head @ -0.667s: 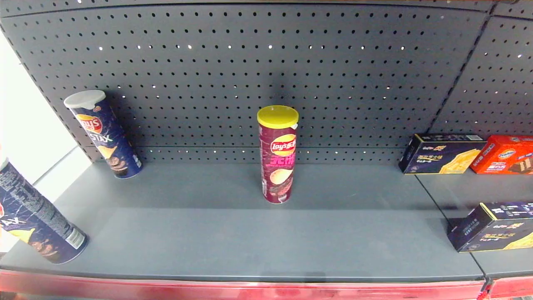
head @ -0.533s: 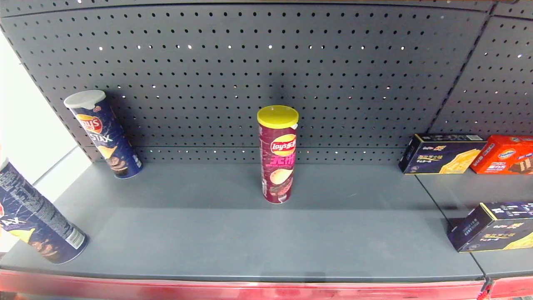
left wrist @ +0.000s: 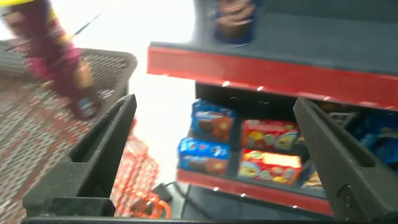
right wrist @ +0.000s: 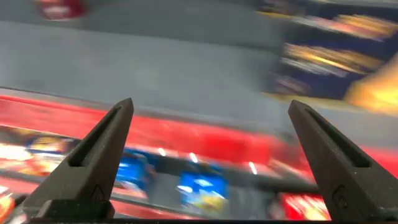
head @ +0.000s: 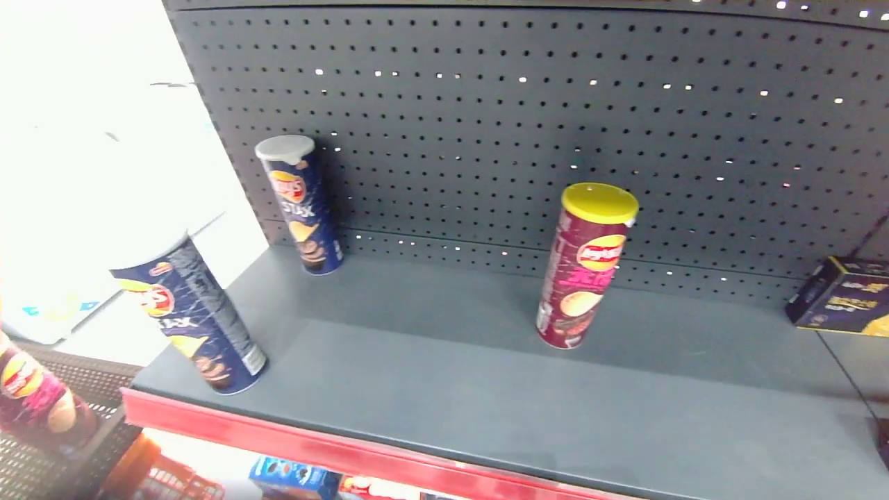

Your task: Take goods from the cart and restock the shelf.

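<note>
Grey shelf (head: 486, 396) carries an upright maroon can (head: 583, 267) with a yellow lid near its back middle, and two navy cans (head: 300, 205) at its left edge. Another maroon can (head: 35, 403) sits in the mesh cart (head: 83, 378). The left gripper (left wrist: 214, 102) and right gripper (right wrist: 211, 104) gape empty.

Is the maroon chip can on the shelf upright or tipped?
Upright: the maroon can stands on its base on the shelf, yellow lid up.

Head view looks down on shelf (head: 486, 389); wrist views lower, probably near its red edge (left wrist: 273, 65).
</note>
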Controlling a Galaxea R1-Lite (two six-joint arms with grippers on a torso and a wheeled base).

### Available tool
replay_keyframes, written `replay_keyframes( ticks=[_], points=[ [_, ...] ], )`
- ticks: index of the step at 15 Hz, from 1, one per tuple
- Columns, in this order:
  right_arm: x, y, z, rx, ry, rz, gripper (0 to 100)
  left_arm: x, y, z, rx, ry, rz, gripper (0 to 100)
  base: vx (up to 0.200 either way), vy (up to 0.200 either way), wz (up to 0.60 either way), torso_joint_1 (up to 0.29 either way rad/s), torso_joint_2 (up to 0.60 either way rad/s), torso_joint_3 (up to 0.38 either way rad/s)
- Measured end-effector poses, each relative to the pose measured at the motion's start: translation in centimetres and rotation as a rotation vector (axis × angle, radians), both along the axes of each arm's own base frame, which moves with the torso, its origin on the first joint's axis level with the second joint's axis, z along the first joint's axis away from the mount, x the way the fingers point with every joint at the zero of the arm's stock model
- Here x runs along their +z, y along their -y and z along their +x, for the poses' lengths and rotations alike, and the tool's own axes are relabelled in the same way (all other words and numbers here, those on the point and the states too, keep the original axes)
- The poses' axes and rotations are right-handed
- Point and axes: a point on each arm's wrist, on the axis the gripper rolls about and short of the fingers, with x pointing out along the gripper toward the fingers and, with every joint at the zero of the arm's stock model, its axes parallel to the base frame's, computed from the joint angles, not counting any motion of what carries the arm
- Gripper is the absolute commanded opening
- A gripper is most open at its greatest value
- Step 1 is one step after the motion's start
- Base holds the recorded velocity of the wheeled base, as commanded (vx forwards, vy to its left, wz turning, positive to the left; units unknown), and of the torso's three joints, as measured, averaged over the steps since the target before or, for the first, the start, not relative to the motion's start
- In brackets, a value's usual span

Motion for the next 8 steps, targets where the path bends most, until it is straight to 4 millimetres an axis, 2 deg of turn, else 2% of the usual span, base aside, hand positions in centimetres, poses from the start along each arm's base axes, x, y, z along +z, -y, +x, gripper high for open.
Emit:
replay_keyframes(
  ticks=[2, 8],
  points=[
    [0.0, 0.0, 0.0, 0.0, 0.0, 0.0, 100, 0.0, 0.0, 0.0, 0.0, 0.0, 0.0, 100, 0.0, 0.0, 0.6, 0.002, 0.0, -0.002],
    [0.0, 0.01, 0.0, -0.001, 0.0, 0.007, 100, -0.02, 0.0, 0.0, -0.001, -0.002, -0.001, 100, 0.0, 0.0, 0.0, 0.0, 0.0, 0.0]
  ],
)
